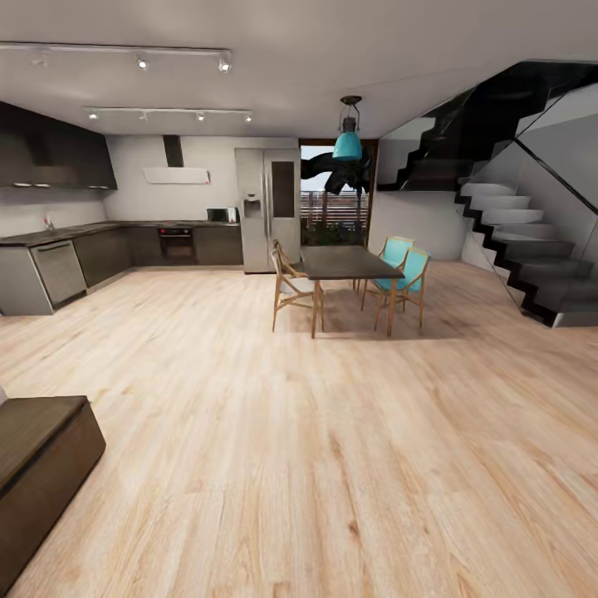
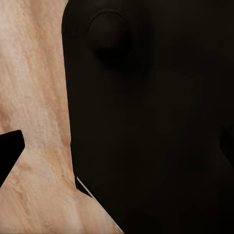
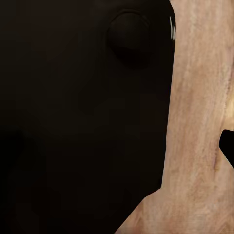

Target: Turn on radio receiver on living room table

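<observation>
**In transit: kitchen-dining area ahead**

Left to right in head view: dark cabinet [image 1: 41,465] cut off at lower left, kitchen counter [image 1: 58,237], fridge [image 1: 267,208], dining table [image 1: 349,262] with wooden chairs [image 1: 291,291], staircase [image 1: 523,257]. Wrist views: dark robot body [image 2: 156,126] over wood floor [image 2: 34,97]; opening of either gripper cannot be told. Radio receiver's location unknown.

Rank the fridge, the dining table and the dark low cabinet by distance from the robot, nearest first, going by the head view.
1. Dark low cabinet: lower left corner, nearest.
2. Dining table: mid-room, right of centre.
3. Fridge: against the back wall.
</observation>
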